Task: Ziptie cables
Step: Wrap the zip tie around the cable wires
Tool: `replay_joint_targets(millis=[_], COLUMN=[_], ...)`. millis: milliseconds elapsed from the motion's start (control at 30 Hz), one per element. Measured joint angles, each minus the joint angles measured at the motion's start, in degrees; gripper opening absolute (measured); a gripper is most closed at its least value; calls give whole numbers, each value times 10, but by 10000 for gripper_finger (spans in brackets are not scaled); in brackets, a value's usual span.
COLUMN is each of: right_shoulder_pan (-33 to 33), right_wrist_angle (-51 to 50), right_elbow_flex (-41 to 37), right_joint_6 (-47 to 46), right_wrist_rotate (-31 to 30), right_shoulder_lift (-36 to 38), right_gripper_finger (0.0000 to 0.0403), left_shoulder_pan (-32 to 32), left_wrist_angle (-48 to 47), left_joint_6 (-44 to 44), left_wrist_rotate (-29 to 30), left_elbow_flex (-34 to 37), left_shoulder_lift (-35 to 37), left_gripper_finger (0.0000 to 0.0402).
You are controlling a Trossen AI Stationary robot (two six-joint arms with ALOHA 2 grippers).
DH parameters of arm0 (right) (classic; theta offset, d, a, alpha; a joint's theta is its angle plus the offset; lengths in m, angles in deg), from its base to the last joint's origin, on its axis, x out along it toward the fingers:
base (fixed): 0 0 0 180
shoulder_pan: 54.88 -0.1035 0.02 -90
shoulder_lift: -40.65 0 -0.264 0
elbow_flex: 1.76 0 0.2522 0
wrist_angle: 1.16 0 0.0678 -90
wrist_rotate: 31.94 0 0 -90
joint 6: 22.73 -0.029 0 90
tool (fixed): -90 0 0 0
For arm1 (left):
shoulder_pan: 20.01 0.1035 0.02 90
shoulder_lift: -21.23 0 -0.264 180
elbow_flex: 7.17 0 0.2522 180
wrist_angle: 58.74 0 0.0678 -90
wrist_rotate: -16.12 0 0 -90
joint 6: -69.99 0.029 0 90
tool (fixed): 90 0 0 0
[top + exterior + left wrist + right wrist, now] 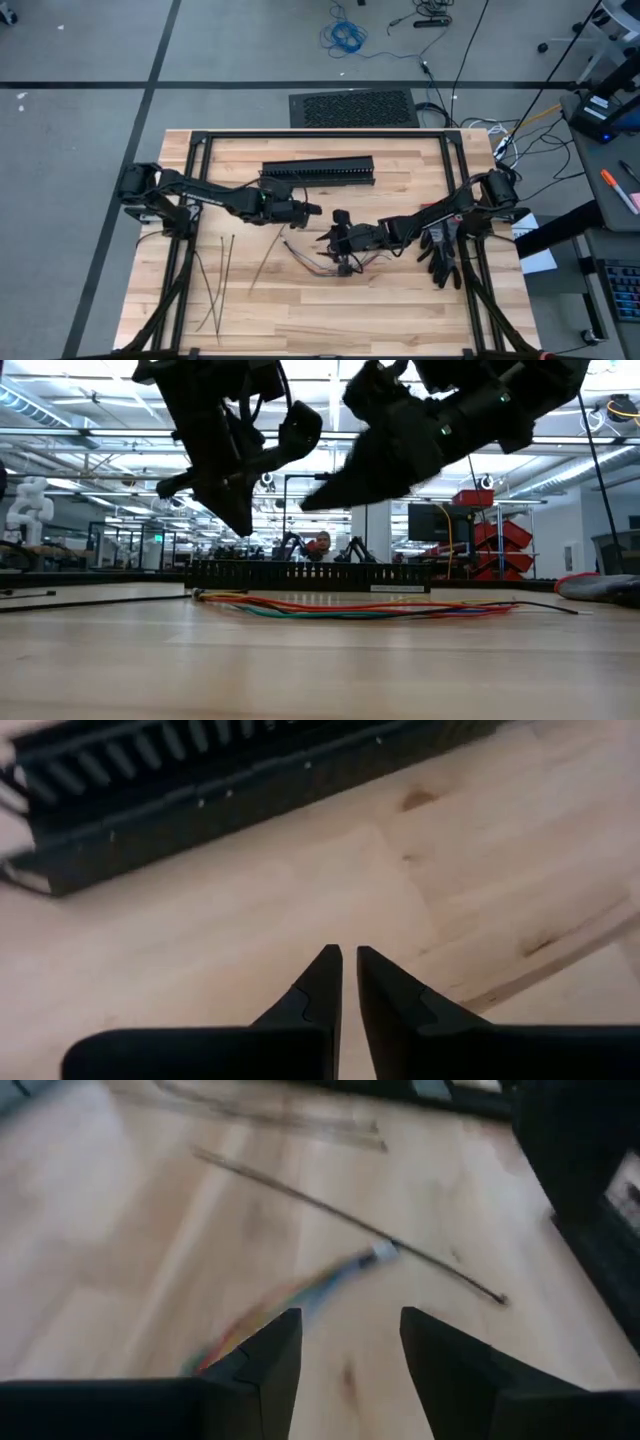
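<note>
The cables (322,262), thin red, blue and white wires, lie loose on the table's middle (350,606). Several zipties (215,282) lie to their left, and one (266,262) lies closer. My right gripper (336,236) hovers open just above the cables. Its wrist view shows the blurred wires (300,1295) and a ziptie (350,1222) past its fingers (345,1330). My left gripper (310,210) hangs above bare wood between the duct and the cables, its fingertips (347,956) parted by only a narrow slit, nothing between them.
A long black slotted duct (318,172) lies across the far middle of the table (200,790). A dark glove-like heap (442,258) sits at the right edge under the right arm. Bare wood lies along the near edge.
</note>
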Motion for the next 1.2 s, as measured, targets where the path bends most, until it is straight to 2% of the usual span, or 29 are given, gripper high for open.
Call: replay_joint_targets(millis=[133,233,367,467,633,767,900,1033,1133,1200], right_shoulder_pan=[0,9,16,17,17,17,21,29,32,32], right_wrist_angle=[93,73,9,-97,-237,-299,-325,-381,-412,-422], right_elbow_flex=[4,35,130,220,328,379,398,400,400,399], right_joint_6=[-17,-56,-92,-103,-142,-180,-232,-258,-243,-221], right_wrist_rotate=[22,20,5,-37,-94,-87,-73,-69,-69,-64], right_shoulder_lift=[-39,-76,-141,-184,-244,-278,-289,-287,-287,-286], right_gripper_finger=[183,190,196,197,197,197,195,158,92,34], left_shoulder_pan=[8,7,0,-11,-40,-61,-78,-86,-89,-89], left_wrist_angle=[0,-11,-92,-175,-303,-331,-313,-283,-234,-173], left_joint_6=[75,111,209,264,270,268,268,267,267,252], left_wrist_rotate=[5,9,5,-4,-23,-24,-24,-24,-28,-55], left_elbow_flex=[-7,-7,-7,-8,4,22,48,74,99,123], left_shoulder_lift=[20,44,82,100,100,92,92,92,92,92], left_gripper_finger=[36,36,36,36,36,36,36,36,36,36])
